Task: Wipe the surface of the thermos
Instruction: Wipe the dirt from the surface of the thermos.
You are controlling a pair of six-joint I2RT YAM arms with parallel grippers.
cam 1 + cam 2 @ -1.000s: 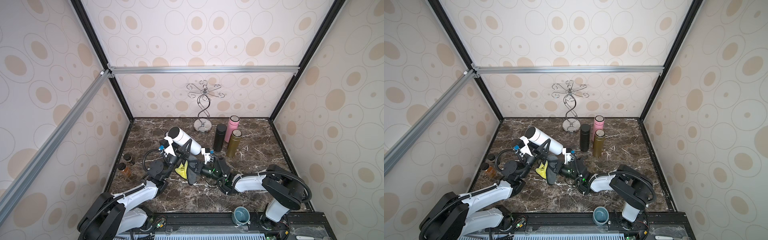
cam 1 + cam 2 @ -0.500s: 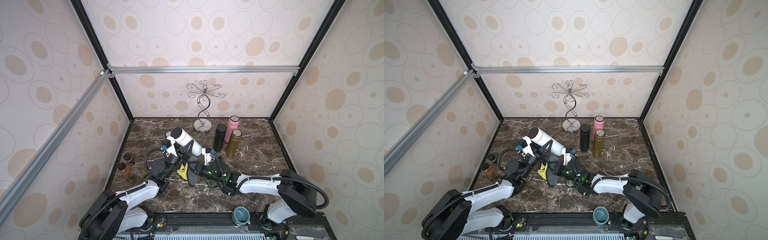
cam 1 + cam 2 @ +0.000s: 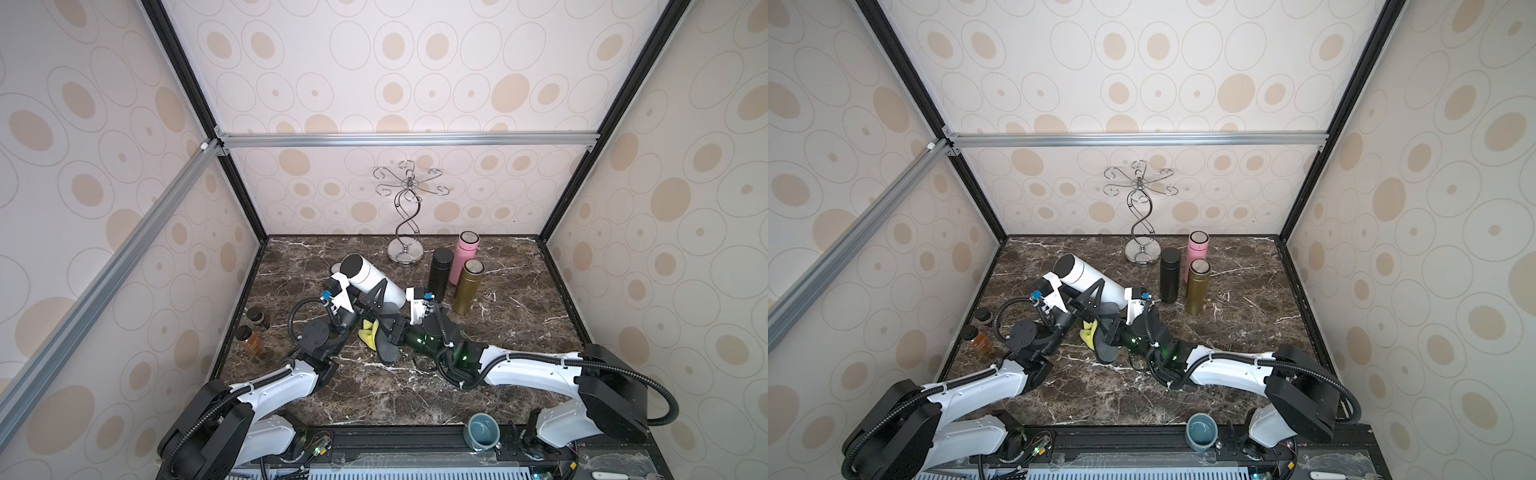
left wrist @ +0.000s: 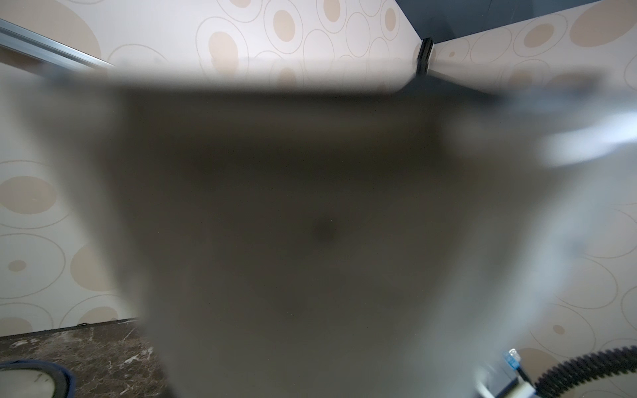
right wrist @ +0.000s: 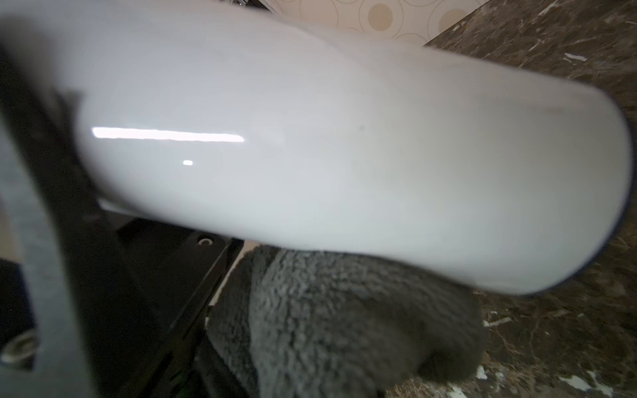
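the main risk is slip. the white thermos (image 3: pixel 370 276) is glossy, and the left claw (image 3: pixel 376 298) grasps it around the middle of its body, dark fingers wrapping the barrel. a hard push from below with the cloth could turn or slide the barrel in that grip.

the second risk is a knock. the thermos's lower end points toward the black flask (image 3: pixel 439 270), which stands near it with the gold flask (image 3: pixel 467 286) and pink flask (image 3: pixel 464 257) just beside. a long stroke or a swing of the thermos could topple them.

third, the two claws work very close together, so they could bump. a loose fold of cloth also hangs down toward the marble table (image 3: pixel 519 332) and could snag there.

the right claw (image 3: pixel 394 328) is clenched on the grey cloth (image 5: pixel 344 327), which shows a yellow side in both top views. in the right wrist view the cloth presses up against the underside of the thermos, touching it near its dark-rimmed end.

the thermos is held slantwise over the left half of the table, about midway between front and back edges. its dark upper end tips toward the back left corner. it seems clear of the marble. the left wrist view is filled by its blurred body.
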